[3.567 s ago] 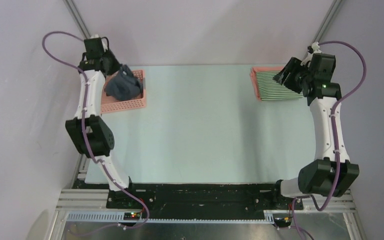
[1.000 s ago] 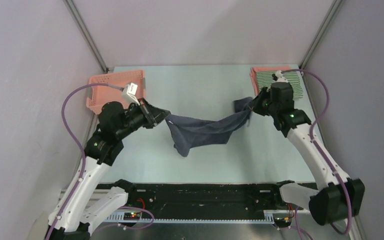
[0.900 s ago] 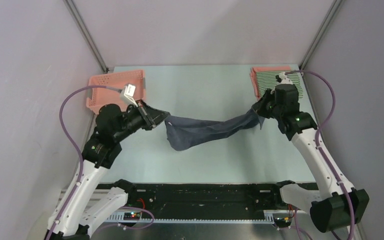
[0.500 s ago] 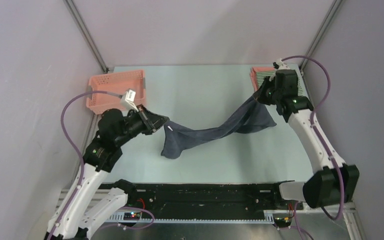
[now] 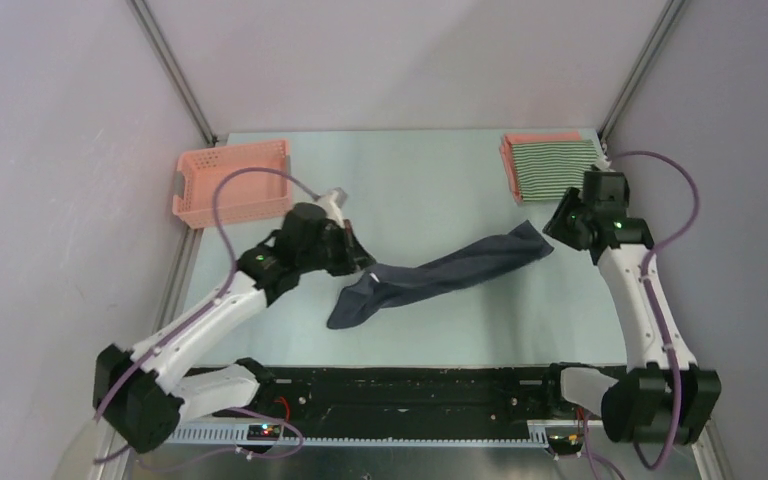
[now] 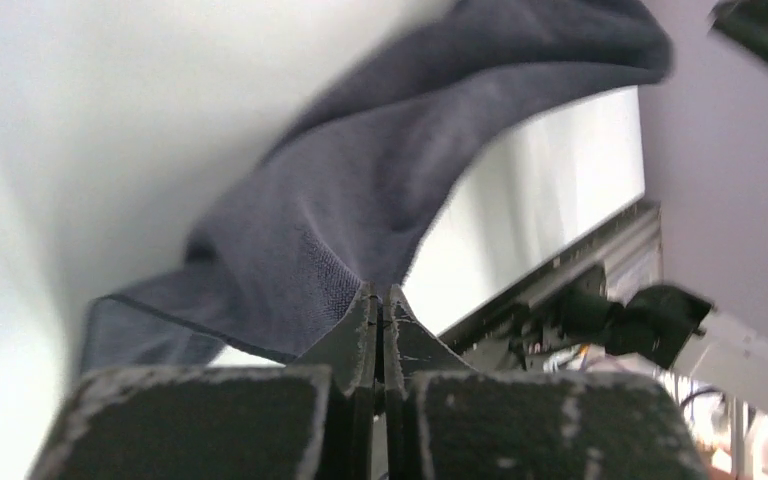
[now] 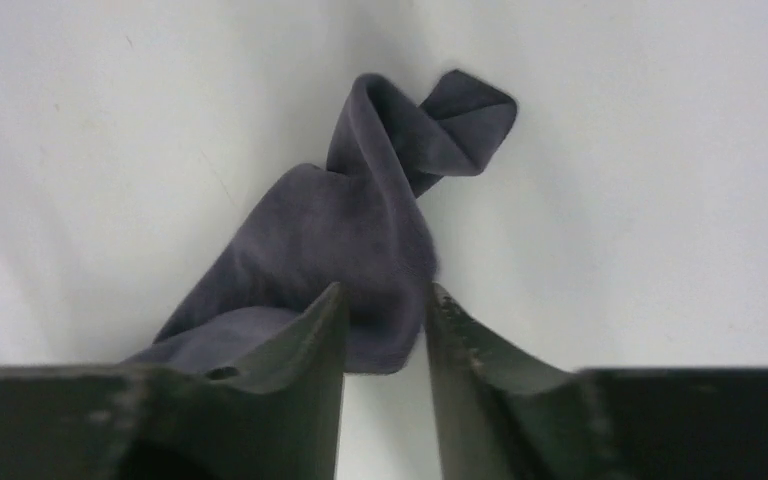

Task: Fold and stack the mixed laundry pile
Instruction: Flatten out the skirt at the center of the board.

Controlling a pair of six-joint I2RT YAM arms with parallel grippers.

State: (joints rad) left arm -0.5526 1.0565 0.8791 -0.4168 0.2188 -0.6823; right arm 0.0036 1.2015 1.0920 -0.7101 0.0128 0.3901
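The dark navy-grey garment [image 5: 440,272] lies stretched in a twisted strip across the middle of the table. My left gripper [image 5: 363,268] is shut on its left end; the left wrist view shows the cloth [image 6: 380,180] pinched at my jaw tips [image 6: 381,295]. My right gripper [image 5: 558,222] is open at the garment's right end. In the right wrist view the cloth [image 7: 350,230] lies on the table just ahead of and between my open fingers [image 7: 385,295]. The green-and-white striped garment [image 5: 557,168] lies folded on the salmon-pink shirt [image 5: 535,138] at the far right.
The pink plastic lattice basket [image 5: 232,180] stands at the far left, with nothing showing in it. The pale table [image 5: 410,180] has grey walls around it and a black rail [image 5: 410,385] along its near edge.
The garment hung stretched between both grippers; now it lies on the table. My right gripper has opened and let go of its end. My left gripper has moved right and down with its end.
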